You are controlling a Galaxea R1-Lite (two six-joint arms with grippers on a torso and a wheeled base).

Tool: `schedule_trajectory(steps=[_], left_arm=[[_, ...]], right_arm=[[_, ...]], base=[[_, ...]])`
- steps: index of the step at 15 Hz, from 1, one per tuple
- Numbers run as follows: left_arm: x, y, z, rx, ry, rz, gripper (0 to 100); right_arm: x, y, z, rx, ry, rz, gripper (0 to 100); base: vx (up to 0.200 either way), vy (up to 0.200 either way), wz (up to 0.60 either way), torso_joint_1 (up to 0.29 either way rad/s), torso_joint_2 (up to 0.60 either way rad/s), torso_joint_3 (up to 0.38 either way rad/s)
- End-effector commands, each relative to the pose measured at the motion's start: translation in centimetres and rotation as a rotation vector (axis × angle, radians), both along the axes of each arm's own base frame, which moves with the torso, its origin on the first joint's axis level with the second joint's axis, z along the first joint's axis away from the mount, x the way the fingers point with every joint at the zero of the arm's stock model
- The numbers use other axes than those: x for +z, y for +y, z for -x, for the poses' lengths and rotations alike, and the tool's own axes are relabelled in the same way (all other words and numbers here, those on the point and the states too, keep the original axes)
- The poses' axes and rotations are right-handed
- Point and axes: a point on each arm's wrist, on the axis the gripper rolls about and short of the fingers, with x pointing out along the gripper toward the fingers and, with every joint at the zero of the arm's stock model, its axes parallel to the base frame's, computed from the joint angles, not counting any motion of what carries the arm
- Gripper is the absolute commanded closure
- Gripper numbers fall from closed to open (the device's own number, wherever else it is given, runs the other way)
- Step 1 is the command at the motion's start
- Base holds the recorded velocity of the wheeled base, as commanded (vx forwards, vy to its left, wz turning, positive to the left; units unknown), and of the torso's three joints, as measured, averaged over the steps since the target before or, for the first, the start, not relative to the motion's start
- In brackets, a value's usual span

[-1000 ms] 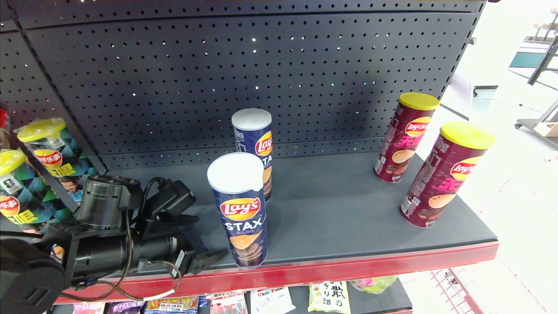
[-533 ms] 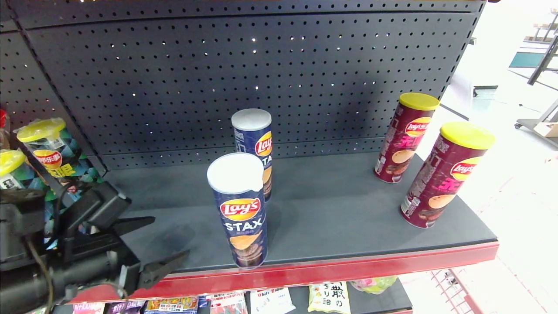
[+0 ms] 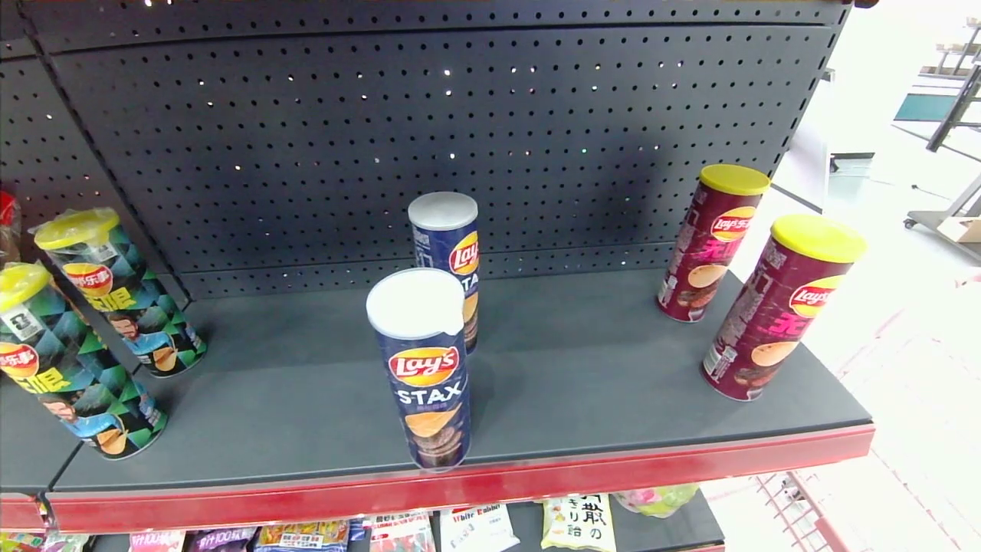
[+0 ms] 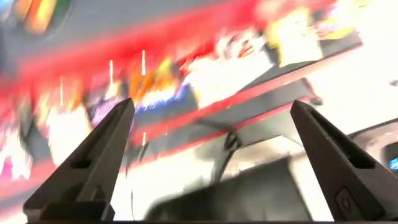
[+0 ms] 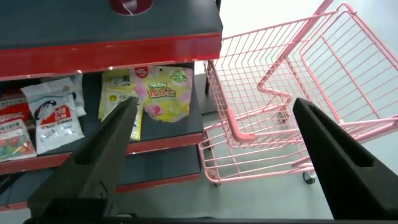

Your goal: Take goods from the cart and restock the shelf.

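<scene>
Two blue chip cans stand mid-shelf, one [image 3: 424,368] at the red front edge and the other [image 3: 447,253] right behind it. Two maroon cans with yellow lids [image 3: 778,307] [image 3: 709,241] stand at the right end of the dark shelf [image 3: 598,368]. My left gripper [image 4: 211,104] is open with nothing between its fingers, in front of the blurred red shelf edge and the lower snack bags. My right gripper [image 5: 214,102] is open and holds nothing, low beside the pink wire cart [image 5: 280,118].
Two teal cans with yellow lids [image 3: 123,291] [image 3: 65,368] stand at the left end of the dark shelf. Snack bags [image 5: 165,90] fill the lower shelf. A perforated back panel [image 3: 429,138] closes the shelf behind. Bare shelf lies between the blue and maroon cans.
My left arm has pulled back leftward out of the head view, uncovering the teal cans. The front blue can stays standing at the shelf edge.
</scene>
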Motion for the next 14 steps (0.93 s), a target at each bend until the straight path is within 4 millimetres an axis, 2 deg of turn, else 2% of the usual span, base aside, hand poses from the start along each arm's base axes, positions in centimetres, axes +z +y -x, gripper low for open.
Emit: schedule_trajectory(steps=[1, 2, 5, 7, 8, 9, 10, 12, 14], left_arm=[[-2.5, 0.0, 4.4, 0.198, -0.149, 0.036, 0], [-2.7, -0.1, 3.9, 0.172, -0.168, 0.056, 0], [-3.6, -0.3, 0.0, 0.06, -0.472, 0.119, 0], [-3.7, -0.3, -0.1, 0.022, -0.483, 0.127, 0], [-3.9, -0.3, -0.2, 0.047, -0.487, 0.114, 0], [-3.9, -0.2, -0.3, 0.09, -0.501, 0.096, 0], [-4.1, 0.1, -0.6, 0.214, -0.547, 0.059, 0], [-4.1, 0.2, -0.7, 0.268, -0.556, 0.04, 0], [-4.9, 0.2, -1.1, 0.237, -0.561, 0.045, 0]], right_arm=[[-2.3, 0.2, 0.6, -0.034, -0.028, 0.026, 0], [-3.0, 0.2, 0.8, -0.026, -0.039, 0.031, 0], [-3.4, 0.3, 0.8, 0.046, -0.066, 0.004, 0], [-3.3, 0.3, 0.4, 0.053, -0.117, 0.001, 0], [-3.8, 0.5, -0.4, 0.133, -0.174, -0.011, 0], [-3.9, 0.7, -0.6, 0.196, -0.21, -0.017, 0], [-3.9, 0.7, -0.8, 0.205, -0.233, -0.018, 0], [-4.1, 0.6, -0.9, 0.169, -0.24, -0.016, 0], [-4.2, 0.5, -1.2, 0.104, -0.29, -0.017, 0]], base=[[0.0, 0.0, 0.0, 0.0, 0.0, 0.0], [0.0, 0.0, 0.0, 0.0, 0.0, 0.0], [0.0, 0.0, 0.0, 0.0, 0.0, 0.0], [0.0, 0.0, 0.0, 0.0, 0.0, 0.0], [0.0, 0.0, 0.0, 0.0, 0.0, 0.0], [0.0, 0.0, 0.0, 0.0, 0.0, 0.0], [0.0, 0.0, 0.0, 0.0, 0.0, 0.0], [0.0, 0.0, 0.0, 0.0, 0.0, 0.0], [0.0, 0.0, 0.0, 0.0, 0.0, 0.0]])
